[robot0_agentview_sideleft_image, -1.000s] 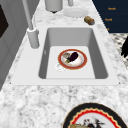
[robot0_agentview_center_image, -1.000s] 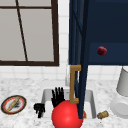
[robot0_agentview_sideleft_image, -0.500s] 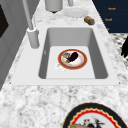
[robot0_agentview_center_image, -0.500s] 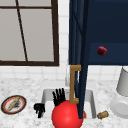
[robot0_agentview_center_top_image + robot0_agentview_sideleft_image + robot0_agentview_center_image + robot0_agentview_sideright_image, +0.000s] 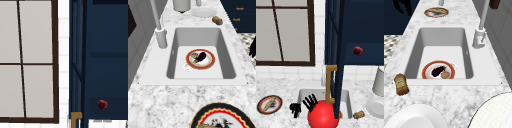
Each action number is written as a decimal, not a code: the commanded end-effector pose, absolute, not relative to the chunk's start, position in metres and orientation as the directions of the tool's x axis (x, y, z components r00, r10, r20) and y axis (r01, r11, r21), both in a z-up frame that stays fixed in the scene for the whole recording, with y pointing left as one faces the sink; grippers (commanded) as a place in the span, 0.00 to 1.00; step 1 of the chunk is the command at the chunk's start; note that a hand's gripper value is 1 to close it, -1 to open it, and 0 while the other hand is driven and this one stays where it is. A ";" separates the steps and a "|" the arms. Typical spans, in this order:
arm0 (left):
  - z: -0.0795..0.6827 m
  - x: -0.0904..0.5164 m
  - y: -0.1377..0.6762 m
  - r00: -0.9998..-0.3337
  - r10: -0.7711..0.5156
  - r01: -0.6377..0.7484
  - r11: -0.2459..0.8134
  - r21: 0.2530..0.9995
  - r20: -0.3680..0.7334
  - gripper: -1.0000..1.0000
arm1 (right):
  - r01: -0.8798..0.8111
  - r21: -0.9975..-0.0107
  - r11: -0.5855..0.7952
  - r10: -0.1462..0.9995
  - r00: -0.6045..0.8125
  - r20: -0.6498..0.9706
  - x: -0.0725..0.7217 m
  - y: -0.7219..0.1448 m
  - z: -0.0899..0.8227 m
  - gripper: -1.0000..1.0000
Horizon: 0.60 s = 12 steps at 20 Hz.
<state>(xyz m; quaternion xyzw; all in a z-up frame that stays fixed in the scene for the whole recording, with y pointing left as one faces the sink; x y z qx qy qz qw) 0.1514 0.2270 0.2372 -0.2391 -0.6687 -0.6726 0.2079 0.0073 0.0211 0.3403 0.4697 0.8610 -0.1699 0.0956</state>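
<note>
Holding the same place as a second ago: left hand (image 5: 295,109) low in front of the counter's near edge, left of the sink (image 5: 347,105), open and empty; now lower and tilted further left: right hand (image 5: 310,102) just right of it, straight and spread, open, tips slanting up and left, resting against the upper left of the red ball (image 5: 323,115). No shift seen in ball, cabinet door or plates.

Standing edge-on over the sink: open navy cabinet door (image 5: 337,62), long axis upright, brass handle (image 5: 329,84) upright too, just above the ball. Sitting on the cabinet's lower shelf: dark red fruit (image 5: 358,50).

Lying in the sink basin: red-rimmed plate (image 5: 200,59) with an aubergine (image 5: 201,56), long axis slanting toward the far right in the left side view. Lying on its side right of the sink: brown bottle (image 5: 401,84), label too blurred to read. Resting left on the counter: patterned plate (image 5: 269,104).
</note>
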 end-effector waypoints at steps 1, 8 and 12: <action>0.237 0.151 0.227 -0.799 0.040 0.599 -0.019 0.800 0.600 0.50 | 0.824 -0.190 0.533 0.767 -0.566 -0.304 0.007 0.003 0.339 0.00; 0.237 0.151 0.227 -0.799 0.040 0.599 -0.019 0.800 0.600 0.50 | 0.829 -0.182 0.529 0.788 -0.560 -0.256 0.002 -0.021 0.335 0.00; 0.237 0.151 0.227 -0.799 0.040 0.599 -0.019 0.800 0.600 0.50 | 0.828 -0.180 0.531 0.793 -0.561 -0.239 0.002 -0.043 0.335 0.00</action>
